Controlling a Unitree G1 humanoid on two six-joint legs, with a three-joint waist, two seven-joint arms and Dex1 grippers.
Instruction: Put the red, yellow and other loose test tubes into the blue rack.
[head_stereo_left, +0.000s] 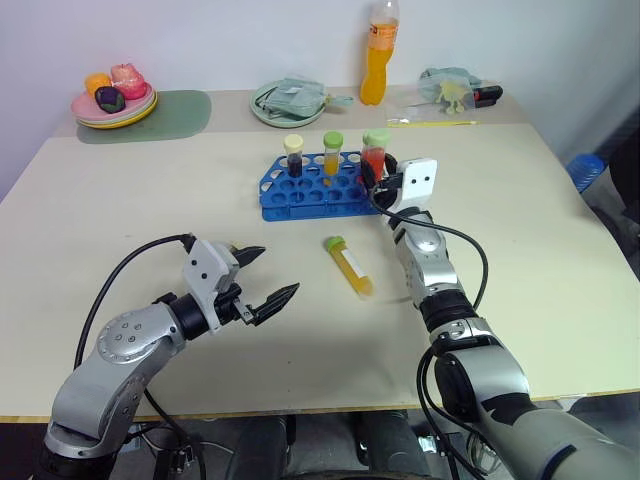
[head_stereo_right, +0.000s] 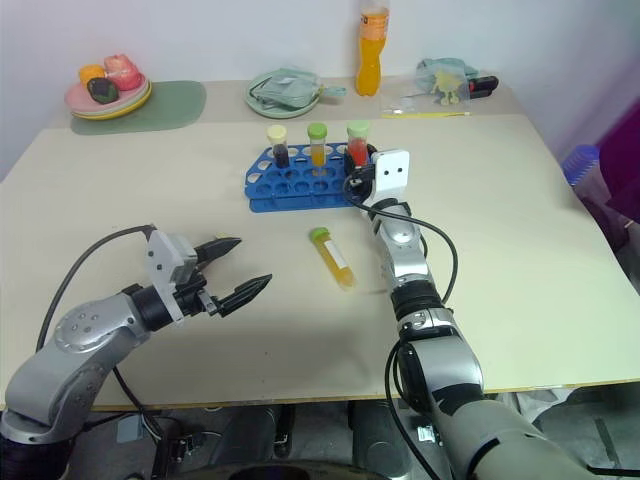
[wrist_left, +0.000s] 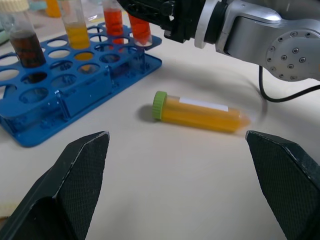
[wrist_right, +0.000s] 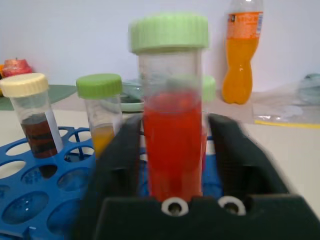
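Pale beige tabletop (head_stereo_left: 150, 210) stretches ahead of me to a plain white wall. At its far edge stand a tall plastic bottle of orange drink (head_stereo_left: 378, 55), a green plate of crumpled cloth (head_stereo_left: 285, 101) and a pink plate of toy fruit (head_stereo_left: 113, 100).

My right pincer (head_stereo_left: 378, 178) reaches the near right corner of the blue plastic test-tube rack (head_stereo_left: 312, 186). Its black fingers hold a red-filled, green-capped tube (wrist_right: 172, 115) upright above the rack. Left of it in the back row stand a yellow-filled green-capped tube (head_stereo_left: 332, 156) and a dark-filled cream-capped tube (head_stereo_left: 294, 155).

My left pincer (head_stereo_left: 266, 278) hovers spread wide, empty. Between my pincers, a loose yellow tube with a green cap (head_stereo_left: 350, 265) lies flat on the table.
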